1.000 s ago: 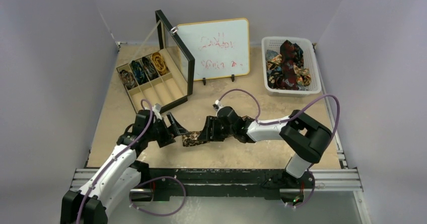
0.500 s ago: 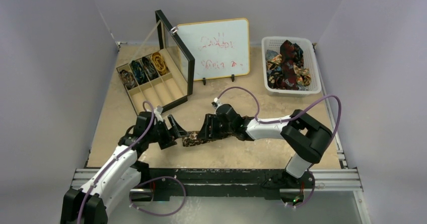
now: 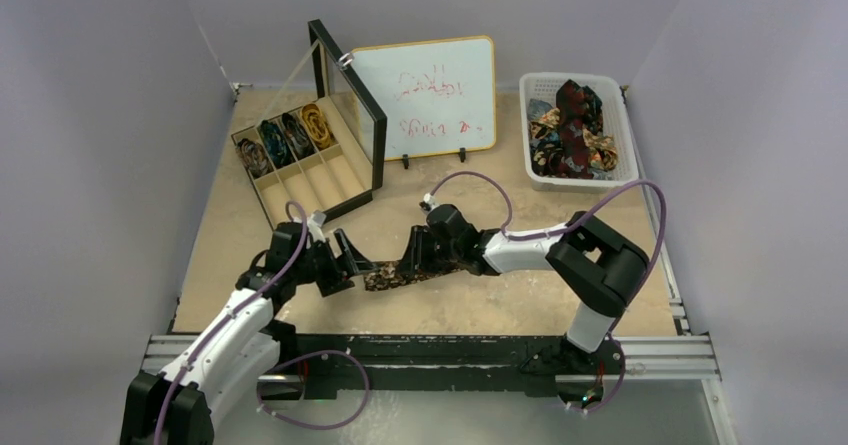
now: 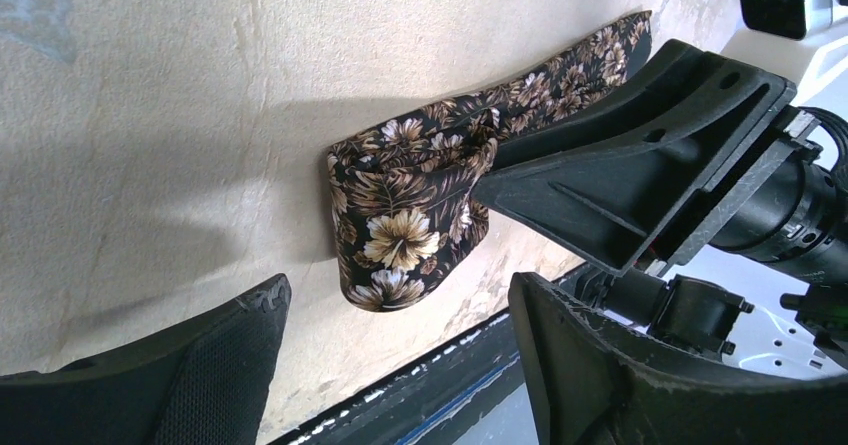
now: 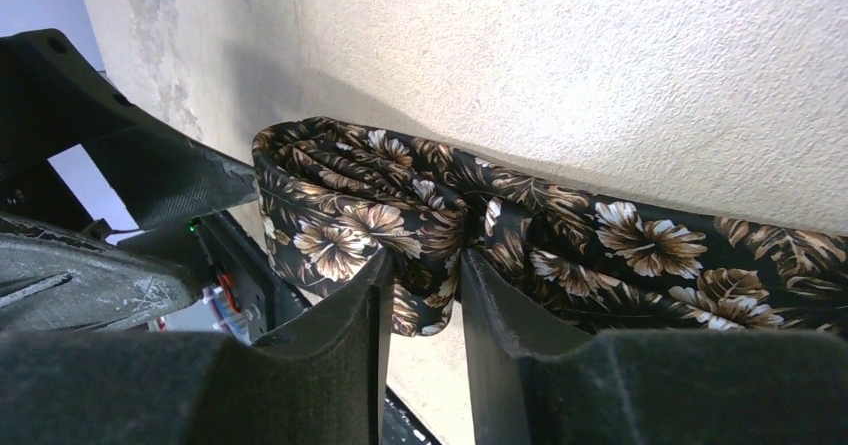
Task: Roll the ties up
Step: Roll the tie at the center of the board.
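One of the ties, black with brown-gold flowers, lies on the table between my arms, its left end folded over into a loose coil. My right gripper comes down on the tie just right of that coil. In the right wrist view its jaws stand narrow, with a bunched fold of the tie pinched between them. My left gripper hangs open at the coil's left end. Its fingertips are spread wide and touch nothing.
A wooden divided box at the back left holds several rolled ties, its black-framed lid upright. A whiteboard stands behind it. A white basket of loose ties sits at the back right. A metal rail runs along the near edge.
My right gripper's jaws have narrowed onto the fold of the tie. The left gripper stays open and has barely moved.
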You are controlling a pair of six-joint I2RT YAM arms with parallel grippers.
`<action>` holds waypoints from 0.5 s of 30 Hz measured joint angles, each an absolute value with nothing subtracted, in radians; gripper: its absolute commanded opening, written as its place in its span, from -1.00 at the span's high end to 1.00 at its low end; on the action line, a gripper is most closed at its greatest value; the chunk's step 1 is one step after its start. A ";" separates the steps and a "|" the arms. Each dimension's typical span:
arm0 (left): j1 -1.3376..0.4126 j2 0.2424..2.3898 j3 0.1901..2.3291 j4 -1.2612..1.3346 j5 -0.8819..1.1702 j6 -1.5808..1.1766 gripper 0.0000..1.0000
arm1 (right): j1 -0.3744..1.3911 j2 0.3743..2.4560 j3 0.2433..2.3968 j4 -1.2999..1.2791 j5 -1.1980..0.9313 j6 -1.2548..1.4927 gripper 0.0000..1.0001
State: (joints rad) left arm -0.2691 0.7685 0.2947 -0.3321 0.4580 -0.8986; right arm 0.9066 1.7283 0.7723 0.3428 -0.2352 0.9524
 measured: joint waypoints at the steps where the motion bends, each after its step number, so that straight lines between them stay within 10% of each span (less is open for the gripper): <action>1: -0.269 0.770 0.294 -0.328 0.460 -0.899 -0.53 | 0.905 1.730 0.773 0.342 -0.236 0.952 0.39; 15: -0.269 0.845 0.237 -0.229 0.516 -0.900 -0.35 | 0.889 1.759 0.780 0.354 -0.276 0.950 0.25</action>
State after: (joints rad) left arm -0.2691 0.8452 0.2375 -0.2287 0.5163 -0.9001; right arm 0.8890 1.7592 0.7799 0.3542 -0.2760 0.9501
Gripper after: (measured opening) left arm 0.694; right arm 0.343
